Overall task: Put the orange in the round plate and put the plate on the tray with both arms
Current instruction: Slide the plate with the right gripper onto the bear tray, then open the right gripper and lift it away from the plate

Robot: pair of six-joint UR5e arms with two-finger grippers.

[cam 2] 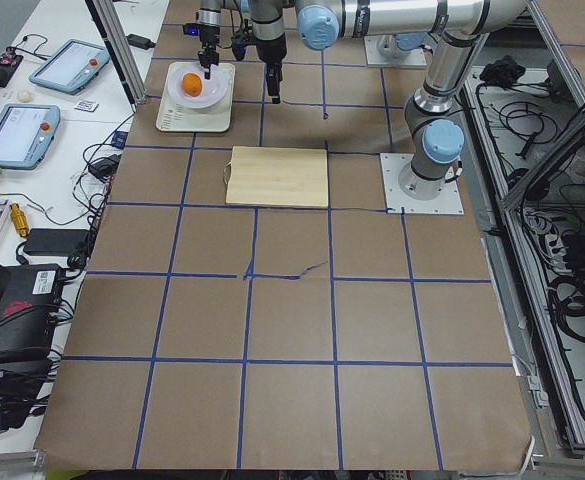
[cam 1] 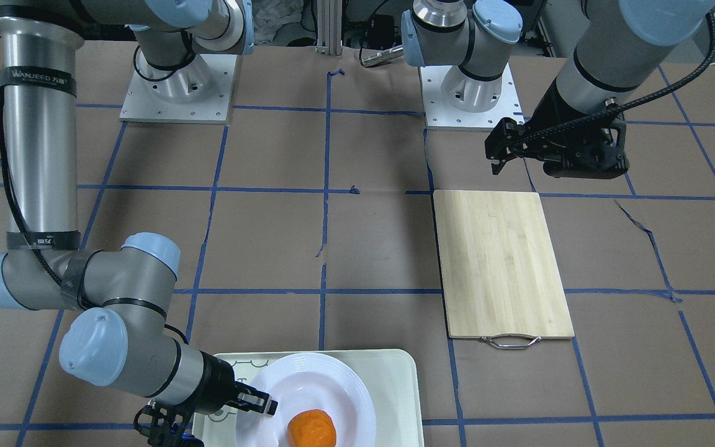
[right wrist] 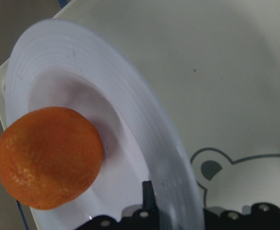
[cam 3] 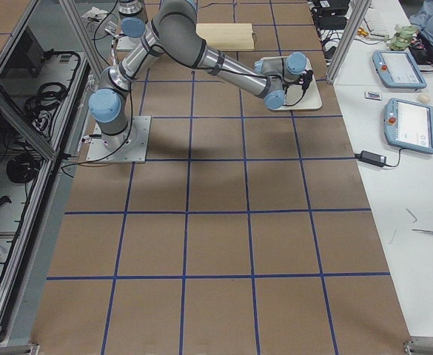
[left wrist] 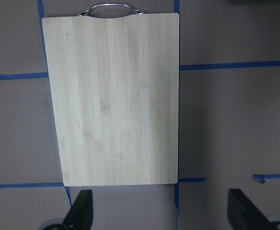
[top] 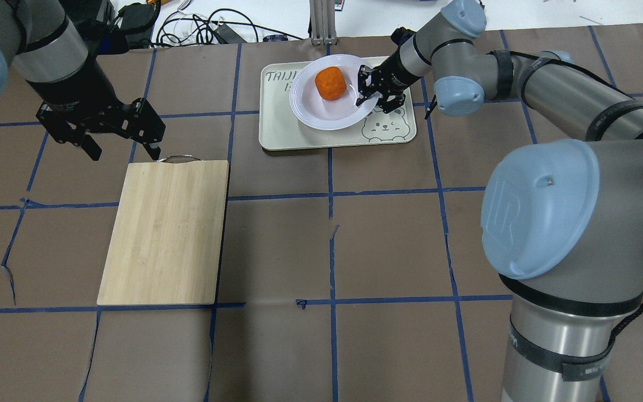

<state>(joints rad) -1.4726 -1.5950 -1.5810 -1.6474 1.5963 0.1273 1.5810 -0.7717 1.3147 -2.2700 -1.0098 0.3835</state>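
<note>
Closest to you in the overhead view is the wooden board, at about 8 o'clock on the table. Just past its far edge, at its 11 o'clock, the left gripper hangs wide open with nothing in it. Farther back, at 12 o'clock on the table, you see the tray with the round plate on it and the orange in the plate's middle, and the right gripper is pinched onto the plate's rim at its 3 o'clock.

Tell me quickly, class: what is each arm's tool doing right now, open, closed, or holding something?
Left tool: open, holding nothing.
Right tool: closed on the rim of the round plate.
</note>
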